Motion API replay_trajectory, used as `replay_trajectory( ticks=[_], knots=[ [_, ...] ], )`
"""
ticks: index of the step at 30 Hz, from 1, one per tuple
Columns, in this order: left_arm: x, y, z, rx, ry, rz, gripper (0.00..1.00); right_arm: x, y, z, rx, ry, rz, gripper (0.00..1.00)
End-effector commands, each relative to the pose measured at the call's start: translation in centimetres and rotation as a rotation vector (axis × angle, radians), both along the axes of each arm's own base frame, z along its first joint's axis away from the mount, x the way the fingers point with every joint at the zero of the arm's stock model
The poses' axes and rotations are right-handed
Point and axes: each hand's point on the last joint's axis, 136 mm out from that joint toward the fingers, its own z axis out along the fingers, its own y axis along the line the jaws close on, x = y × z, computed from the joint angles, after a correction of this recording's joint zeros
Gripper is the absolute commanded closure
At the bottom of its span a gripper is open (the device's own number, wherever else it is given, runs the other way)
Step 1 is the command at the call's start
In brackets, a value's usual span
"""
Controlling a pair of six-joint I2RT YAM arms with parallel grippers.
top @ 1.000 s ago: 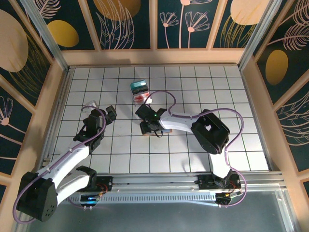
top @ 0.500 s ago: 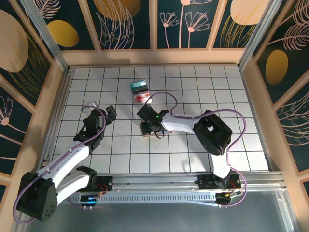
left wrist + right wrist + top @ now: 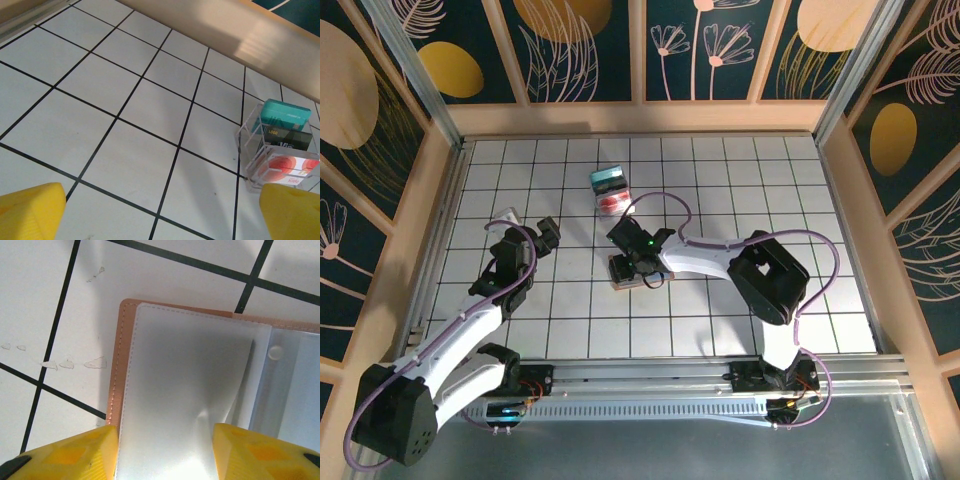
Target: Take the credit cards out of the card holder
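The card holder (image 3: 175, 365) lies opened flat on the tiled floor, tan border on the left and a frosted clear sleeve on top. My right gripper (image 3: 165, 455) hovers straight over it, its yellow fingers (image 3: 65, 455) apart on either side of the sleeve, which buckles slightly between them. In the top view the right gripper (image 3: 635, 268) covers most of the card holder (image 3: 620, 283) at mid-table. Whether a credit card lies under the sleeve I cannot tell. My left gripper (image 3: 528, 228) stands wide open over bare tiles to the left, and in its wrist view the left gripper (image 3: 160, 212) has nothing between its fingers.
A small clear box (image 3: 610, 190) with teal, dark and red cards stands behind the holder, and the same clear box (image 3: 280, 145) sits to the right in the left wrist view. Wooden walls (image 3: 640, 118) ring the tiled floor.
The right gripper has crept a little way over the holder while its elbow swung right. The left arm has barely shifted.
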Motion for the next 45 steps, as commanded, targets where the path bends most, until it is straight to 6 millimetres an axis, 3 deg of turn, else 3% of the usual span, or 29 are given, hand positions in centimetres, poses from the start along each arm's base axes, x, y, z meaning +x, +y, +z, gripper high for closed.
replay_trajectory(
  ticks=[1, 9, 18, 28, 37, 45],
  knots=[
    [0.4, 0.0, 1.5, -0.010, -0.032, 0.001, 0.01, 0.0, -1.0, 0.3, -0.061, -0.028, -0.007, 0.47],
    [0.4, 0.0, 1.5, -0.003, -0.032, 0.002, 0.01, 0.4, -1.9, -0.3, -0.166, -0.064, -0.027, 0.49],
    [0.2, 0.3, 1.6, 0.009, -0.034, 0.008, 0.01, 1.6, -2.8, 1.6, -0.180, -0.142, -0.096, 0.60],
    [0.3, 0.3, 2.1, 0.017, -0.036, 0.008, 0.01, 2.4, -4.5, 2.3, -0.221, -0.183, -0.147, 0.59],
    [0.6, -0.2, 2.3, 0.030, -0.026, -0.024, 0.01, 3.3, -7.2, 2.8, -0.239, -0.201, -0.216, 0.61],
    [0.7, -1.4, 3.2, 0.062, -0.023, -0.081, 0.01, 3.6, -9.6, 1.9, -0.236, -0.172, -0.254, 0.65]
  ],
)
